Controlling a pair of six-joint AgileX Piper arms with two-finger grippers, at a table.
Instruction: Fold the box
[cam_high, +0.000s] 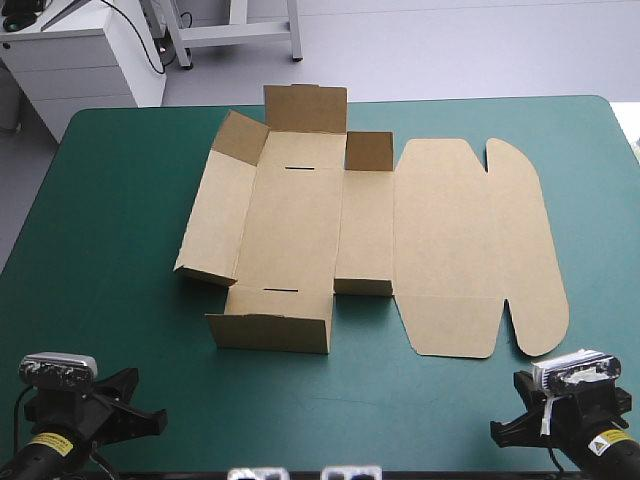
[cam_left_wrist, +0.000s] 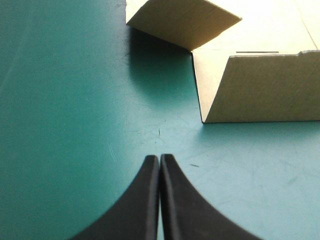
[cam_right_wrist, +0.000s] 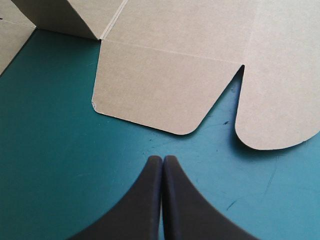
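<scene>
Nearest the robot, both arms sit low at the near edge of the counter (cam_high: 120, 200), well short of the box (cam_high: 290, 225). The left pincer (cam_left_wrist: 159, 158) has its black fingers pressed together into one point, aimed at bare teal-green cover just off the box's near left corner. The right pincer (cam_right_wrist: 163, 159) is likewise pinched to a point, holding nothing, and faces the near flap (cam_right_wrist: 165, 90) of the box's lid. This reads as a waiting pose, each arm lined up with its own half of the box.

The box lies at the counter's middle. Its left half is a half-made tray: the near wall (cam_high: 270, 332), left wall (cam_high: 210, 215) and far wall (cam_high: 305, 108) stand up loosely, none tucked, probably held only by their creases. Its right half, the lid (cam_high: 445, 240) with its rounded flap (cam_high: 528, 235), lies flat, so most of the folding seems left to do.
</scene>
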